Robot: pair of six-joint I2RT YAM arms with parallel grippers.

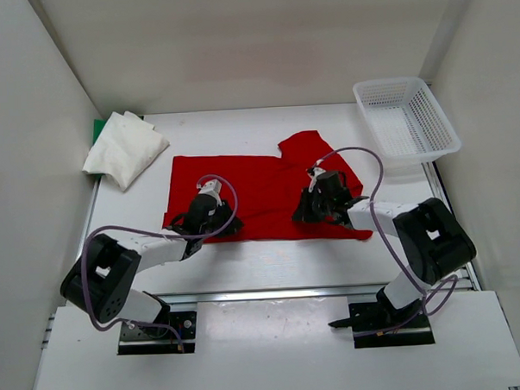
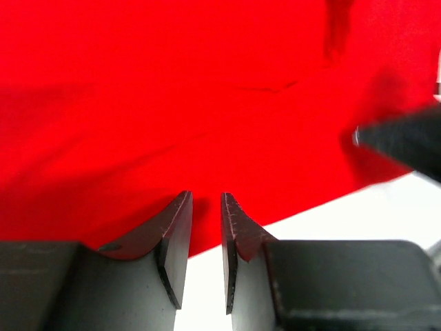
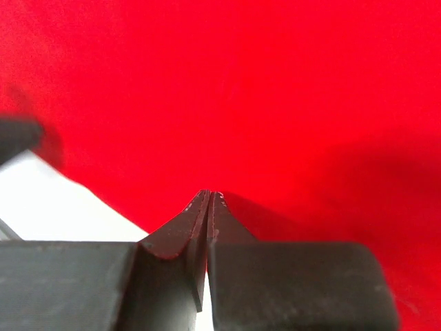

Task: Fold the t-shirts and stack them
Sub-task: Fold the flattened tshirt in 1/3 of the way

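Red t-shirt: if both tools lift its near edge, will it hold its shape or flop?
Probably floppy: the red t-shirt lies flat with soft creases and a rumpled sleeve, so anything unheld should sag. It is likely light, since it looks like thin cloth. If pushed, it would probably bunch rather than slide on the table.

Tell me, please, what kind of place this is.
Probably a robot test cell in a laboratory: a white table closed in by plain white walls, a left arm and a right arm mounted at its near edge, and a red t-shirt spread out between them.
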